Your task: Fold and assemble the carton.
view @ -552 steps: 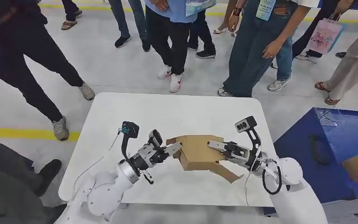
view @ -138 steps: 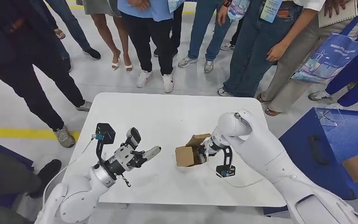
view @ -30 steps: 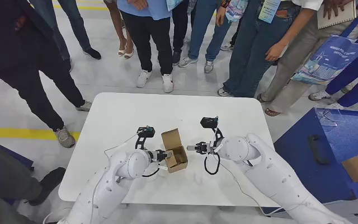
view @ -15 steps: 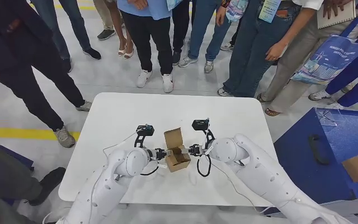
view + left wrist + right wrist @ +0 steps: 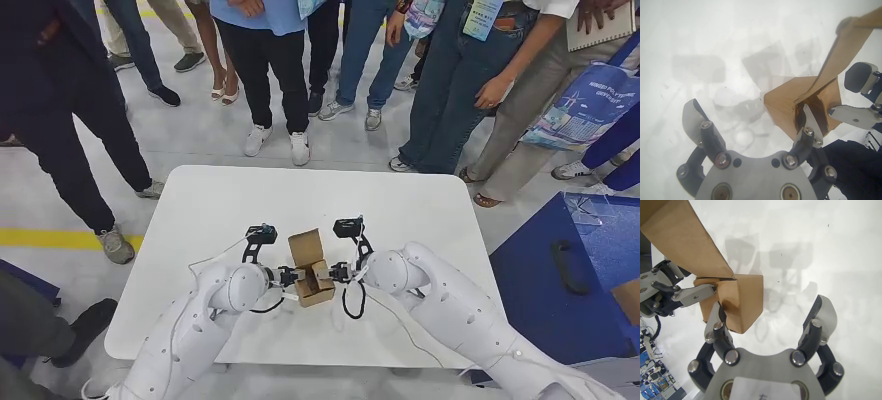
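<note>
carton (image 5: 315, 284) is on the white tabletop (image 5: 200, 215), about mid-width and toward the robot's side, between my two tools. Its open end faces the tools. One long flap (image 5: 305, 246) sticks up from it, tilted. Inner flaps at the open end are partly pushed in, and one has a dent.

left tool (image 5: 748, 107): released, spread wide, gripping nothing. One finger (image 5: 811, 118) is poked into the open end. The other hangs over bare tabletop, well apart from the cardboard.

right tool (image 5: 769, 304): also released and spread wide. One finger (image 5: 714, 315) has its tip pressed into the dented inner flap. The other is out over the tabletop beside the carton, not touching it.

The two working fingers come in from opposite sides and sit near each other at the opening. I can't tell if the far end is closed.
</note>
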Motion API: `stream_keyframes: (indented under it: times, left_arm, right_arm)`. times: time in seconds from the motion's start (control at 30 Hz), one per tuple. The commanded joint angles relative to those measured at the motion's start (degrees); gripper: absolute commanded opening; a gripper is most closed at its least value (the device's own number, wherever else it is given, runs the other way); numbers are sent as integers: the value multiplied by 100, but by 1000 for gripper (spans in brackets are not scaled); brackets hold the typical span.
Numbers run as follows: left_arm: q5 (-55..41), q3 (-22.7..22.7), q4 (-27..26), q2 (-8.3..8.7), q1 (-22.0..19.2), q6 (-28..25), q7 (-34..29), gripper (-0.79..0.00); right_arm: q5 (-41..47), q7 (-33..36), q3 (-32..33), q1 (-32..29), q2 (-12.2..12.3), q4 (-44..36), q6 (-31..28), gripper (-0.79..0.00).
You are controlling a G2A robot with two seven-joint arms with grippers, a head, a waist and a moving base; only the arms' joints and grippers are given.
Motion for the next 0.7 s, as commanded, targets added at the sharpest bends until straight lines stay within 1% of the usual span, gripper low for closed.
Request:
stream_keyframes:
  times: [0.0, 0.23, 0.37, 0.5, 0.6, 0.67]
  left_arm:
    - [-18, 12, 80, -17, -38, -19, 9, 0]
    - [-209, -167, 226, -21, -121, -345, 92, 0]
    - [-328, -401, 74, 34, -68, -819, 126, 0]
    - [-508, -806, -387, 145, 183, -1557, 257, 0]
    - [-453, -1037, -677, 226, 425, -2349, 624, 0]
    - [-805, -1125, -644, 246, 522, -2947, 718, 0]
  right_arm:
    - [-67, 28, -38, 27, -34, 44, 26, 0]
    - [-219, 129, -80, 120, -136, 148, 131, 0]
    - [-16, 118, 134, 126, -149, 77, 169, 0]
    - [448, 191, 582, 31, -90, -51, 128, 0]
    - [766, 183, 1007, -111, -9, -118, 83, 0]
    - [1074, 135, 1335, -232, 42, -134, 66, 0]
